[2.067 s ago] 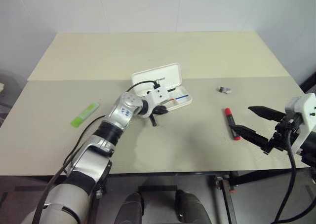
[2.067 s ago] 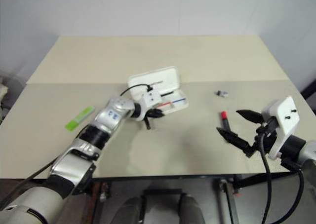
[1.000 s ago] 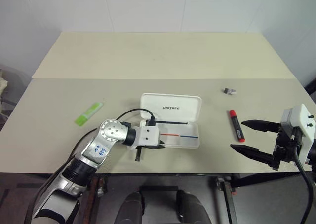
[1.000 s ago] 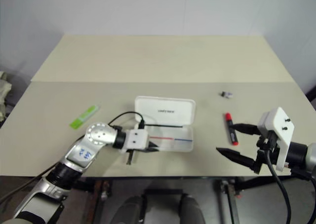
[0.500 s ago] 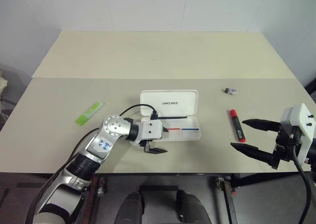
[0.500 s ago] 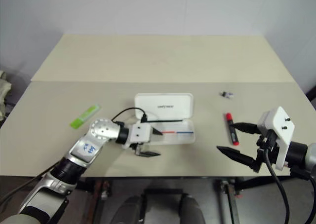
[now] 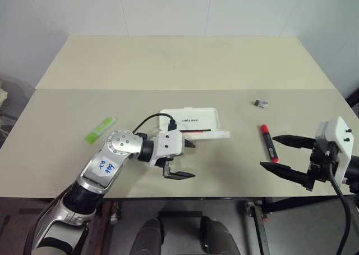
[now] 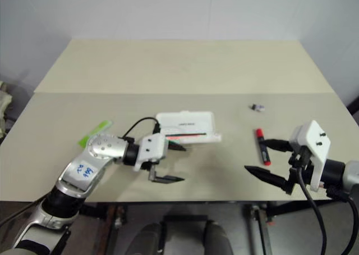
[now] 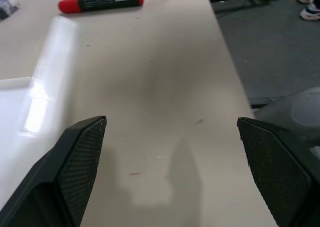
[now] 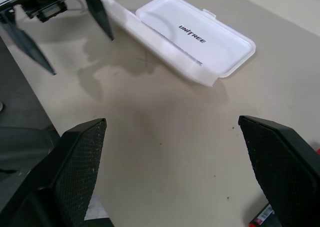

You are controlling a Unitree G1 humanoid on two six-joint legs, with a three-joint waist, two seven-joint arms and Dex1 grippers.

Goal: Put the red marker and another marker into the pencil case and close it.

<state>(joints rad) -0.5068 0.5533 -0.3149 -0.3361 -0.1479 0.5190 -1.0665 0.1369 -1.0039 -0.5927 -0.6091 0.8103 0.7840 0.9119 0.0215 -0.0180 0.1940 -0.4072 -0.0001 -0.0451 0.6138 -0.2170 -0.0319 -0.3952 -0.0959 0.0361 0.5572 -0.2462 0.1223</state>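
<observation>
The pencil case (image 7: 193, 125) lies open near the middle of the tabletop (image 7: 179, 64), lid back; no marker is visible inside. The red marker (image 7: 266, 142) lies on the tabletop to its right; the green marker (image 7: 100, 129) lies well to its left. The left gripper (image 7: 185, 159) hovers just beside the case's near edge, jaws wide apart, holding nothing. The right gripper (image 7: 270, 151) sits near the red marker, jaws wide apart, empty.

The left claw (image 7: 180, 159) hides the pencil case's (image 7: 196, 122) near-left corner; small grey object (image 7: 258, 103) unidentifiable.
</observation>
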